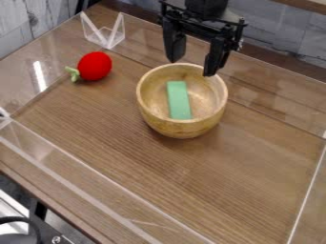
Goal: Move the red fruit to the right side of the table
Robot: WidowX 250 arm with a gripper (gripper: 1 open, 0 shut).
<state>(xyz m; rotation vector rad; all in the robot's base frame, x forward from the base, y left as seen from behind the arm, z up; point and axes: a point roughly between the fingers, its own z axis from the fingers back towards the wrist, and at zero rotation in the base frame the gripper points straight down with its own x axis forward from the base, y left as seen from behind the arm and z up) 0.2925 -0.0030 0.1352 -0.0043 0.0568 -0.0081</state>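
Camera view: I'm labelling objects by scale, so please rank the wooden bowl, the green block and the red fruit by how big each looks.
1. Round light wooden bowl, clearly largest.
2 and 3. Flat green rectangular block lying in the bowl and round red fruit with green stem look alike in size; not ranked.

You have one red fruit (93,65) on the table (242,181). One wooden bowl (182,119), with one green block (178,99) inside it. One gripper (193,59) in view, two fingers showing. Clear acrylic walls (152,195) ring the tabletop; you can count four sides.
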